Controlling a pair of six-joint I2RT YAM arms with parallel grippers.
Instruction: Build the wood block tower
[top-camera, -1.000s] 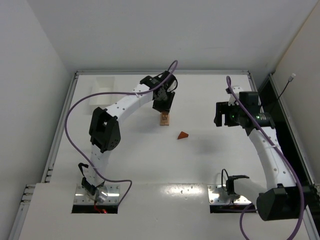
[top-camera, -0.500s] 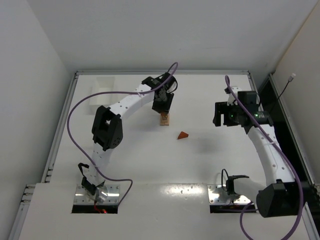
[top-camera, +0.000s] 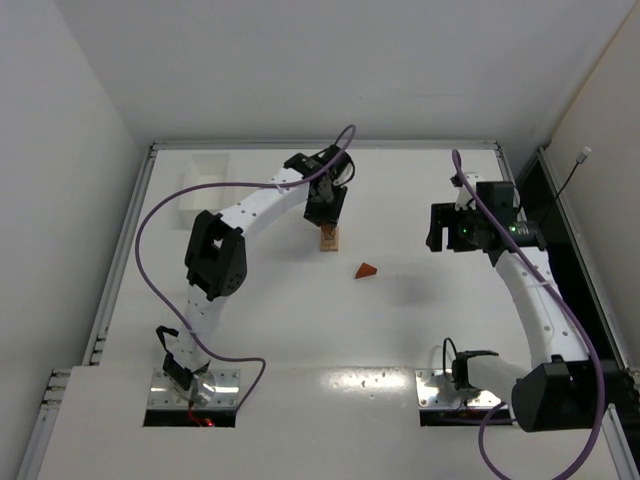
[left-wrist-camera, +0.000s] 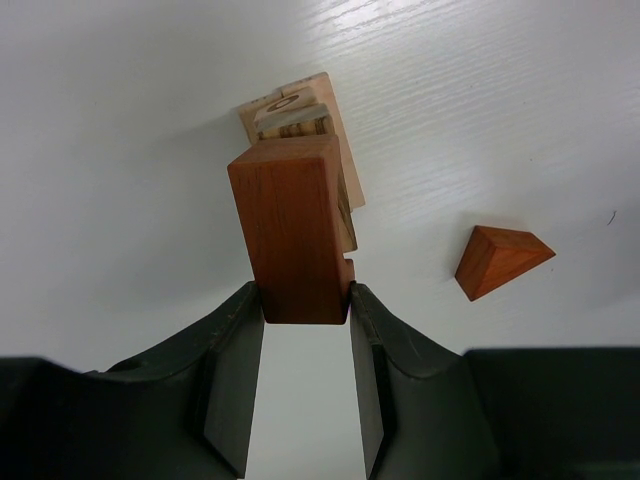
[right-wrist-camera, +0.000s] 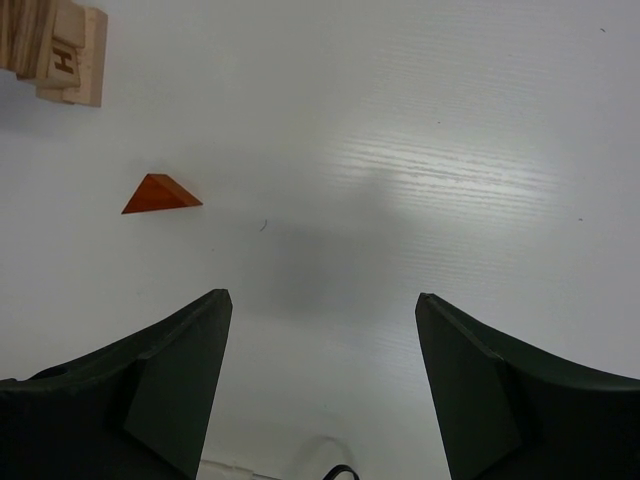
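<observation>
The tower (top-camera: 329, 238) is a narrow column of tan blocks at the table's middle back. It also shows in the left wrist view (left-wrist-camera: 300, 110) and at the top left of the right wrist view (right-wrist-camera: 60, 45). My left gripper (top-camera: 326, 212) is directly over the tower, shut on a reddish-brown bar (left-wrist-camera: 290, 225) that lies flat on or just above the top tan block. A reddish-brown wedge (top-camera: 366, 270) lies on the table right of the tower; it also shows in both wrist views (left-wrist-camera: 500, 260) (right-wrist-camera: 160, 194). My right gripper (top-camera: 447, 228) hangs open and empty, well to the right.
A white rectangular tray (top-camera: 205, 180) stands at the back left. A raised rim runs along the table's edges, and a black rail (top-camera: 560, 230) runs along its right side.
The left arm's elbow has shifted slightly to the right. The left gripper stays over the tower with the bar in it. The right arm has barely moved.
</observation>
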